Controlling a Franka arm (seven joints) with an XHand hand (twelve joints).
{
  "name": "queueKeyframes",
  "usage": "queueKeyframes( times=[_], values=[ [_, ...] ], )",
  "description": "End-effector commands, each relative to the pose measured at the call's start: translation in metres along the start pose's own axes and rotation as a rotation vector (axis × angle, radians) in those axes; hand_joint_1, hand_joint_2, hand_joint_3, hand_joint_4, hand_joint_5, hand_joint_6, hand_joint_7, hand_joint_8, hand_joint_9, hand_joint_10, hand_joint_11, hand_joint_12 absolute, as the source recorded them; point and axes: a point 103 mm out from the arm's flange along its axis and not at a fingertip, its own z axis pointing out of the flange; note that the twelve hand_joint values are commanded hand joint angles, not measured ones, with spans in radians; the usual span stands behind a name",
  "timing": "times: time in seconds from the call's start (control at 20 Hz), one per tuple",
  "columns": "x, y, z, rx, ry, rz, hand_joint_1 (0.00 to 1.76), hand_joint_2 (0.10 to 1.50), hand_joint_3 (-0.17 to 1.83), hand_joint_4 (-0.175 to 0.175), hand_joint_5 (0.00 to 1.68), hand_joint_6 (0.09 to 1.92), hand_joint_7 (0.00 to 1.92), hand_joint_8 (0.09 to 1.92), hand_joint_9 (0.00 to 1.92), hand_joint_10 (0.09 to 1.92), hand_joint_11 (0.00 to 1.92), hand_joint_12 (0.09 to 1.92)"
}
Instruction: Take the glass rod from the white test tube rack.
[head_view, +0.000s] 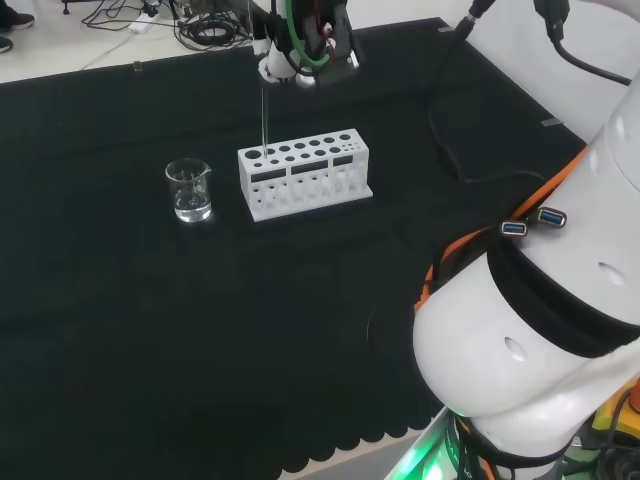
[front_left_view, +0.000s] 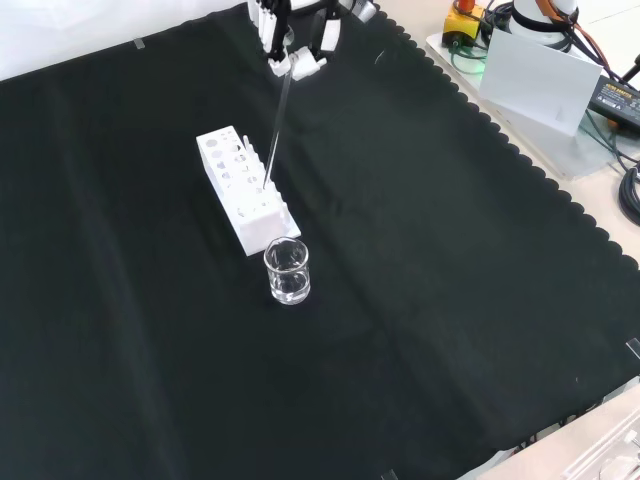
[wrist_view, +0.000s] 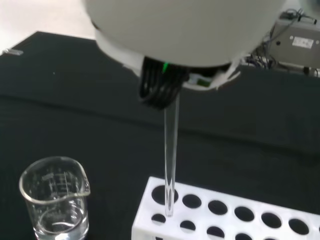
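Pinching the upper end of the glass rod (head_view: 263, 110), the hand (head_view: 285, 62) hangs above the white test tube rack (head_view: 305, 173) near the far side of the black cloth (head_view: 200, 320) in the head view. Its fingers are curled around the rod's top, so the hand is closed on it. The rod runs almost straight down from the hand, and its lower tip sits at a hole at the rack's left end in the head view; in the wrist view the tip (wrist_view: 169, 210) is just outside a corner hole of the rack (wrist_view: 225, 215). In the front view the rod (front_left_view: 277, 130) slants from the hand (front_left_view: 295, 45) at the top edge down to the end of the rack (front_left_view: 243, 190) nearest the beaker. That small clear beaker (head_view: 189, 190) stands just beside the same end of the rack, apart from it, with a little clear liquid at its bottom in the wrist view (wrist_view: 55, 200).
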Motion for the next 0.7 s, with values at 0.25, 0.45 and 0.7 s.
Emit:
queueKeyframes(
  times=[0.25, 0.45, 0.7],
  values=[
    [0.026, -0.023, -0.044, -0.012, -0.015, -0.024, 1.34, 0.42, 0.98, -0.175, 1.43, 0.52, 1.50, 0.46, 1.90, 0.25, 1.68, 0.82],
    [0.031, -0.026, -0.051, -0.020, -0.016, -0.025, 1.34, 0.41, 0.98, -0.175, 1.43, 0.52, 1.50, 0.46, 1.90, 0.25, 1.68, 0.82],
    [0.039, -0.031, -0.056, -0.029, -0.006, -0.044, 1.34, 0.41, 0.98, -0.175, 1.43, 0.53, 1.50, 0.46, 1.90, 0.25, 1.68, 0.82]
  ],
)
